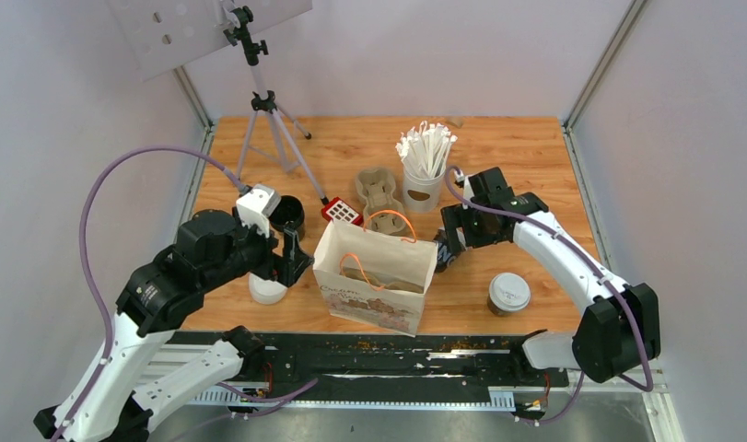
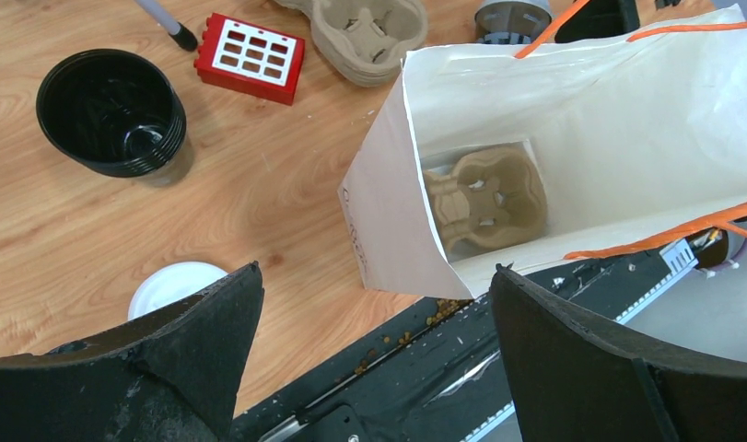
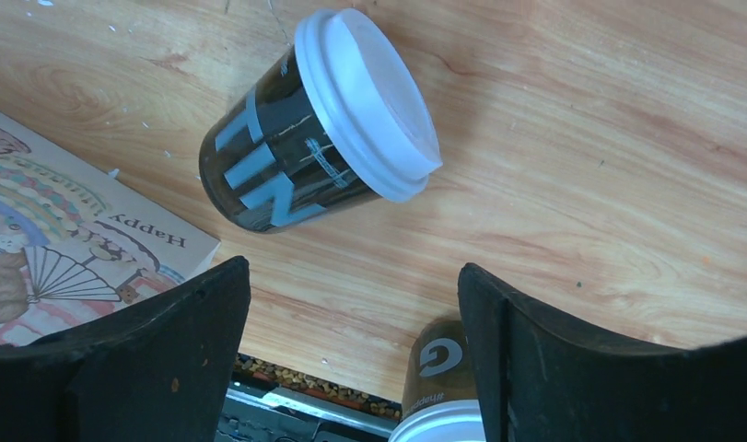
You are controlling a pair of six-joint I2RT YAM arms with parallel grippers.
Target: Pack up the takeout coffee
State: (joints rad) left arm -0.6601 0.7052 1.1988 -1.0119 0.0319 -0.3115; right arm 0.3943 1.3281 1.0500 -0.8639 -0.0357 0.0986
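**Light Cups, Soft Grip, Floppy Bag Mouth**

Find the first cup (image 3: pixel 268 157) on the table (image 1: pixel 535 184) just right of the bag (image 1: pixel 374 276), seemingly tipped on its side, lid (image 3: pixel 369 101) on. Find the second cup (image 1: pixel 508 293) upright, nearer the rail (image 1: pixel 397 354), apart from the bag. Neither packed yet.

Expect thin paper walls: light, a little slick, easy to crush, prone to leak or pop the lid if full. Take hold across the dark body below the lid, never on the lid rim. Squeeze gently and right it before lowering.

Right gripper (image 3: pixel 353 267): spread wide, hovering by the first cup, pinching nothing. Left gripper (image 2: pixel 377 269): spread wide as well, empty, beside the bag's left side.

Mind the floppy bag mouth and orange handles (image 2: pixel 682 231); aim for the tray (image 2: pixel 484 198) on the bag floor. Use the bare wood right of the bag for approach; steer clear of the stick cup (image 1: pixel 423 180) behind.
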